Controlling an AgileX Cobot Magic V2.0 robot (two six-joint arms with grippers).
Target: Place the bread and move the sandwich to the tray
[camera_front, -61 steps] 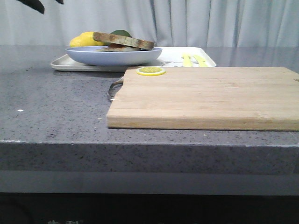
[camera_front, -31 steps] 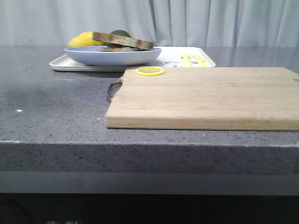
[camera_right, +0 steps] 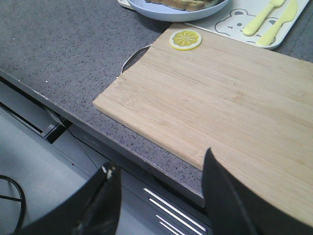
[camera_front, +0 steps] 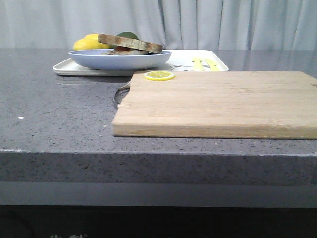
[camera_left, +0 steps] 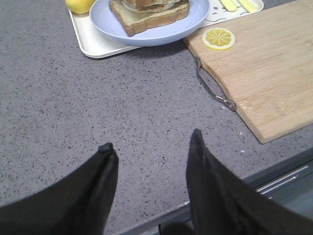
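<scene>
The sandwich (camera_front: 131,43) of brown-crusted bread slices lies on the round pale blue plate (camera_front: 120,59), and the plate stands on the white tray (camera_front: 185,62) at the back of the counter. In the left wrist view the sandwich (camera_left: 149,12), plate (camera_left: 146,34) and tray (camera_left: 93,41) show far from my left gripper (camera_left: 150,142), which is open and empty above bare counter near the front edge. My right gripper (camera_right: 159,164) is open and empty over the front edge of the counter, by the cutting board. Neither gripper shows in the front view.
A large wooden cutting board (camera_front: 223,101) with a metal handle (camera_front: 120,93) lies front right. A thin lemon slice (camera_front: 159,75) lies on its far left corner. A yellow lemon (camera_front: 89,42) and a green fruit sit behind the plate. Yellow-green cutlery (camera_right: 266,19) lies on the tray.
A dark arm part at the top left of the front view two seconds ago has left the view. The plate, tray and board have not moved.
</scene>
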